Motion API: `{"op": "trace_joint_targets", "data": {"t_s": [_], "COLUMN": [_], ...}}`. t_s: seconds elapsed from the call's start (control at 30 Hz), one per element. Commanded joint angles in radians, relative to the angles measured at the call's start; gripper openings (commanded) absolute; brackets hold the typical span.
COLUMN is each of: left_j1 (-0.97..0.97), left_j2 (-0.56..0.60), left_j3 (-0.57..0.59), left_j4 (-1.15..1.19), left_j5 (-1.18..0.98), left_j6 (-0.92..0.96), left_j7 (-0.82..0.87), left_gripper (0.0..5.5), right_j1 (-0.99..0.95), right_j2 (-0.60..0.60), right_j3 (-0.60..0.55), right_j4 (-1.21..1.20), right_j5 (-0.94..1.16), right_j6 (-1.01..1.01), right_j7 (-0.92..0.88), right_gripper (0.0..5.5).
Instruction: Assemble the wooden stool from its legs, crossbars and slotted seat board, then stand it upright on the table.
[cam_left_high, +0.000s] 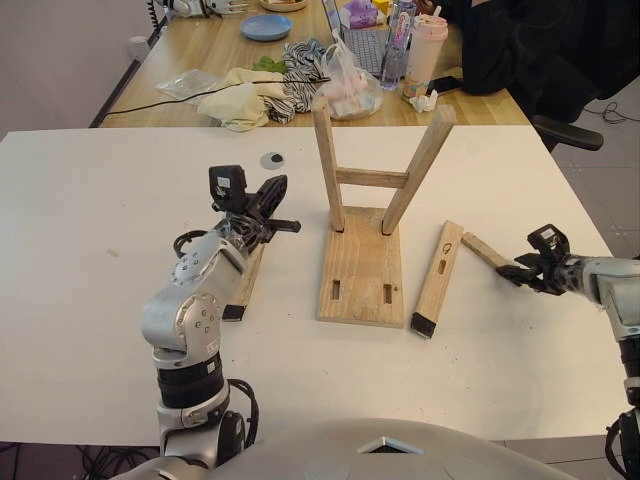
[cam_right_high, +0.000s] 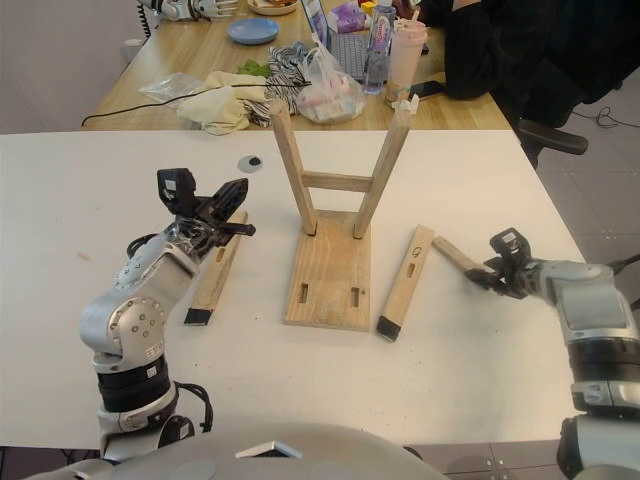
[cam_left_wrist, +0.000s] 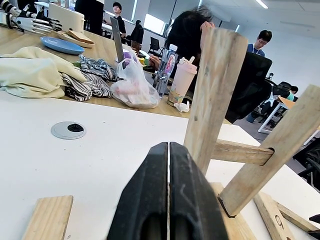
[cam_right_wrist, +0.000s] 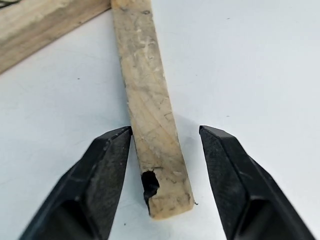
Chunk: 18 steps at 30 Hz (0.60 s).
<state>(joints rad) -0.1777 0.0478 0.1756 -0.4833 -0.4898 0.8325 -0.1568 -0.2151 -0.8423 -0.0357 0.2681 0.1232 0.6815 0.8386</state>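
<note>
Left of the seat (cam_left_high: 360, 270), a loose leg (cam_right_high: 215, 265) lies flat, and above it the left gripper (cam_left_wrist: 169, 147) is seen closed on nothing. Right of the seat, beyond another leg (cam_left_high: 438, 262), the crossbar (cam_right_wrist: 150, 95) is straddled at its end by the right gripper (cam_right_wrist: 165, 131), which is open and grips nothing yet. It is judged light, stiff and slightly rough, so a grip near that end should hold.

1. Seat board (cam_left_high: 360, 270) is lying flat, holding two upright legs (cam_left_high: 328, 165) joined by a crossbar (cam_left_high: 372, 178).
2. Loose leg (cam_left_high: 438, 275) is lying just right.
3. Loose crossbar (cam_right_wrist: 152, 115) is lying beyond.
4. Another leg (cam_right_high: 215, 270) is lying left.
</note>
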Motion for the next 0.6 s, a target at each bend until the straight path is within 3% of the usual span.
{"op": "trace_joint_targets", "data": {"t_s": [0.03, 0.17, 0.3, 0.47, 0.6], "left_j1": [-0.006, -0.03, -0.002, -0.046, -0.118], "left_j2": [-0.036, -0.102, -0.096, -0.106, -0.092], "left_j3": [0.009, 0.076, 0.0, -0.007, 0.007], "left_j4": [0.014, -0.006, -0.008, -0.017, -0.033], "left_j5": [-0.01, -0.141, -0.16, -0.288, -0.408], "left_j6": [-0.034, -0.104, -0.125, -0.143, -0.154], "left_j7": [0.043, 0.025, -0.013, -0.067, -0.085], "left_gripper": [0.0, 0.0, 0.21, 0.96, 1.54], "right_j1": [0.016, 0.08, 0.056, -0.234, -0.453], "right_j2": [-0.039, -0.045, -0.002, 0.067, 0.186], "right_j3": [0.044, 0.077, 0.033, -0.128, -0.127], "right_j4": [0.035, 0.076, 0.11, 0.279, 0.021], "right_j5": [0.005, -0.014, -0.016, -0.013, 0.123], "right_j6": [0.025, 0.0, -0.056, -0.447, -0.566], "right_j7": [0.086, 0.126, 0.049, -0.222, -0.182], "right_gripper": [2.25, 1.63, 1.29, 1.29, 1.29]}}
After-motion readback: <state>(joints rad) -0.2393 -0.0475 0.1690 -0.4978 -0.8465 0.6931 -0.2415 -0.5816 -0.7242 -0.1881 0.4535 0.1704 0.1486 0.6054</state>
